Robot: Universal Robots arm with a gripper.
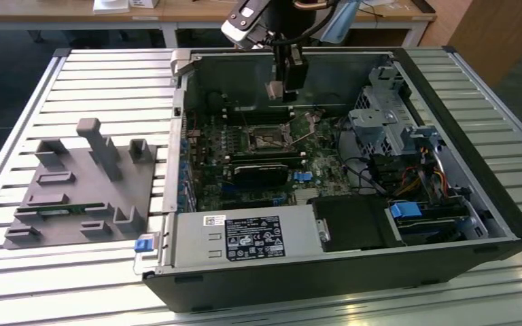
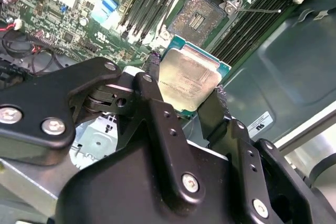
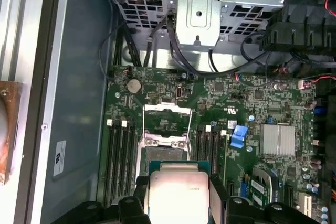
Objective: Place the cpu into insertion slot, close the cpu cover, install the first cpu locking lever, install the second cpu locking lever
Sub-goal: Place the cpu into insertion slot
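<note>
The gripper [image 2: 186, 81] is closed on the chip [image 2: 192, 76]. Its 2 black fingers [image 2: 152, 71] press on 2 opposite edges, so the pale metal face and the other 2 edges stay bare.

In the exterior view the gripper hangs inside the open computer case [image 1: 334, 280], near the case's far wall. It is above the circuit board and touches nothing there. The chip is in the air, apart from the square socket [image 2: 201, 15].

The socket lies open, with its dark contact field uncovered. In the first wrist view, the thin silver cover frame [image 3: 157, 141] stands swung back at the socket's far edge. A thin wire lever [image 2: 258, 10] juts out from 1 side of the socket.

Long black memory slots [image 3: 118, 161] run along both sides of the socket. That leaves a narrow band of free room around its rim.

The case lies on its side on a slatted table [image 1: 25, 102]. It holds the green board, a grey power supply [image 1: 242, 238] along its near wall, a metal drive cage [image 1: 379, 115] and bundled cables on the exterior view's right.

A grey holder tray [image 1: 79, 183] with upright posts sits on the table, just beside the case on the exterior view's left. A small green strip [image 1: 62, 210] lies in 1 of its recesses.
</note>
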